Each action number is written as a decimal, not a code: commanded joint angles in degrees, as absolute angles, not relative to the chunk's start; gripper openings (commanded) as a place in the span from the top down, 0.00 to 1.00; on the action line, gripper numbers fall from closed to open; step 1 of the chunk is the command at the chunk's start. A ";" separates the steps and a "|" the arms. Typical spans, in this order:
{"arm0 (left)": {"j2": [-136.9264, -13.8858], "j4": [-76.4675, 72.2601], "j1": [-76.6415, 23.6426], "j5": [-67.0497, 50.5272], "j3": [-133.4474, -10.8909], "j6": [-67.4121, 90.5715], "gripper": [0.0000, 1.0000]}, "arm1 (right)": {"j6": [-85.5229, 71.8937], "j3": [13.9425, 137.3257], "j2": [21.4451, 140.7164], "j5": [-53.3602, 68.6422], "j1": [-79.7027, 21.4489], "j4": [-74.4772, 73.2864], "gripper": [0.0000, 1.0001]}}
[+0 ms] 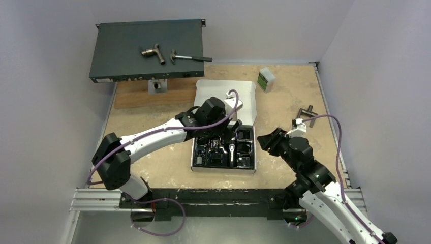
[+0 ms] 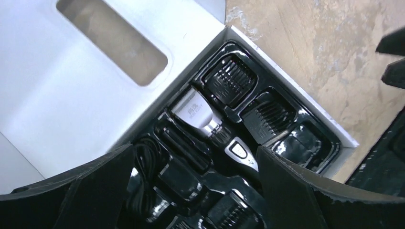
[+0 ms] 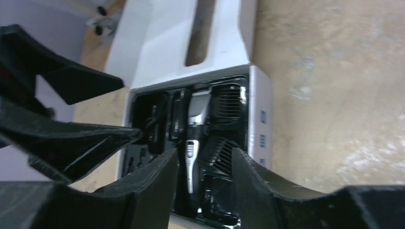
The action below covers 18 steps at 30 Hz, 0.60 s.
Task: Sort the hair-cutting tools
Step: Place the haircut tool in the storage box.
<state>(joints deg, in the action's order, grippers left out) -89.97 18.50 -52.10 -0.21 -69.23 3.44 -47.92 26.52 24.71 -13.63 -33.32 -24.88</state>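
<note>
- Left gripper: jaws wide apart, empty, no contact visible.
- It hangs over the tray, pointing down at the clipper.
- Left arm reaches forward and to the right from its base, wrist bent down over the box.
- Right gripper: jaws partly apart, holding nothing.
- It sits just right of the box, off the tray, aimed left at it.
- Right arm is folded at the elbow, wrist well above the table.
- Clipper lies in the tray's middle slot, silver head toward the open lid.
- Combs sit in slots beside it on the tray's right side.
</note>
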 commanded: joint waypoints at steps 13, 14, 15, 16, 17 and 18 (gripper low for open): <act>-68.14 8.75 -51.68 4.67 -48.75 31.00 0.00 | -33.62 24.62 40.24 9.72 -33.60 -9.98 1.00; -67.07 8.77 -51.70 5.20 -47.75 31.31 0.00 | -33.57 24.51 40.57 10.14 -33.58 -9.77 1.00; -65.90 8.79 -51.75 5.57 -46.90 31.54 0.00 | -33.43 24.33 41.05 10.56 -33.66 -9.58 1.00; -64.85 8.74 -51.70 5.74 -45.80 31.75 0.00 | -33.40 24.08 41.73 11.09 -33.67 -9.31 1.00; -64.04 8.63 -51.68 5.84 -45.14 31.92 0.00 | -33.26 23.75 42.69 12.09 -33.66 -8.79 1.00; -63.27 8.62 -51.69 5.93 -44.57 32.07 0.00 | -33.23 23.55 43.67 12.94 -33.71 -8.34 1.00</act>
<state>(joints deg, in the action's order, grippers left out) -66.81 11.60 -51.62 3.75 -46.92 29.21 -34.87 24.12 41.39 8.67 -33.43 -12.88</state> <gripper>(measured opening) 0.998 0.003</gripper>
